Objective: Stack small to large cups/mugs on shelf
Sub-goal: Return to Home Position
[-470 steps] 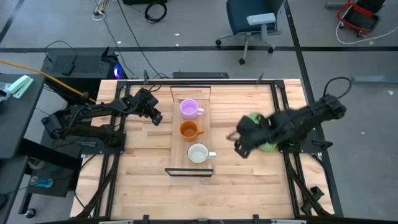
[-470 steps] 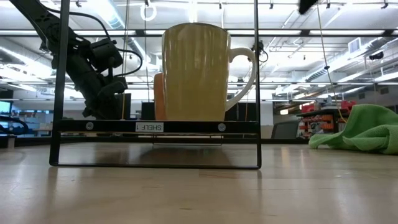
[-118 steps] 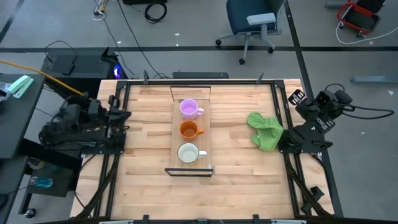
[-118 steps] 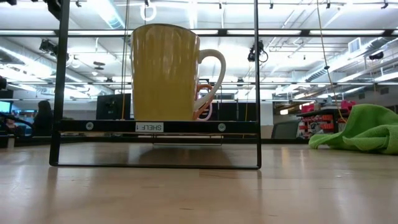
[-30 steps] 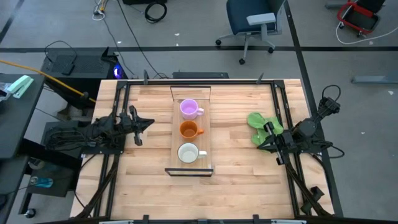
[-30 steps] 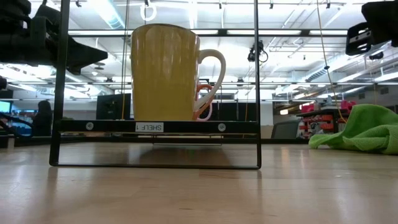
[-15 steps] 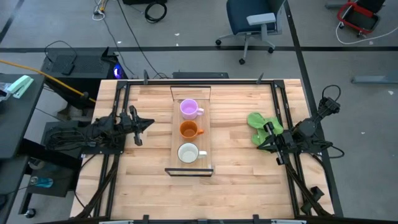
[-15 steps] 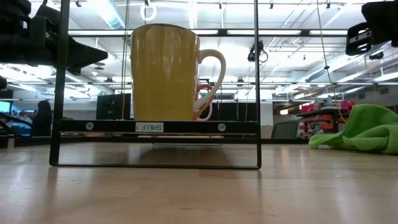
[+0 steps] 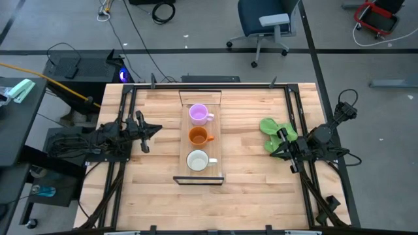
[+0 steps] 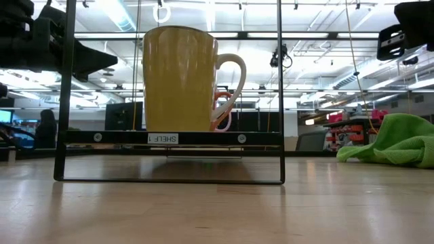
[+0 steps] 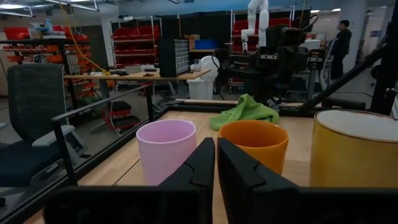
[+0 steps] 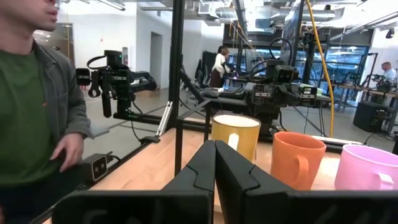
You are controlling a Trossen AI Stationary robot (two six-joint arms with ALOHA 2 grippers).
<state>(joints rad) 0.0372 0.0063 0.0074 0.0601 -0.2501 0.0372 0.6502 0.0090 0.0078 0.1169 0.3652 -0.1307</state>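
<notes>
The shelf (image 9: 185, 147) lies lengthwise down the middle of the butcher-block tabletop (image 9: 248, 189), and all three mugs stand upright on it in one row, not nested. The light purple mug (image 9: 198, 113) is toward the shelf's far end, the orange mug (image 9: 198, 136) is at its middle, and the pale yellow mug (image 9: 197, 160) is toward its near end. Narrow gaps separate the mugs. Each handle points to the side of the shelf where the right arm is.

In the low view the pale yellow mug (image 10: 179, 78) shows inside the shelf's black end frame (image 10: 169, 137). It stands just above a small white label (image 10: 163, 138), and slivers of the orange and purple handles show behind its own handle.

The left gripper (image 9: 151, 129) hangs well apart from the shelf, off its left side and level with the orange mug. Its wrist view shows the two fingers (image 11: 199, 171) pressed together with nothing between them. The right gripper (image 9: 275, 150) sits well apart off the shelf's right side. It is clenched the same way, with its fingers (image 12: 202, 171) meeting and empty.

A crumpled green cloth (image 9: 271, 127) lies on the tabletop between the shelf and the right gripper, just beside that gripper.

A person in a green shirt and grey jacket (image 12: 37, 124) shows in the right wrist view, beyond the table's edge.
</notes>
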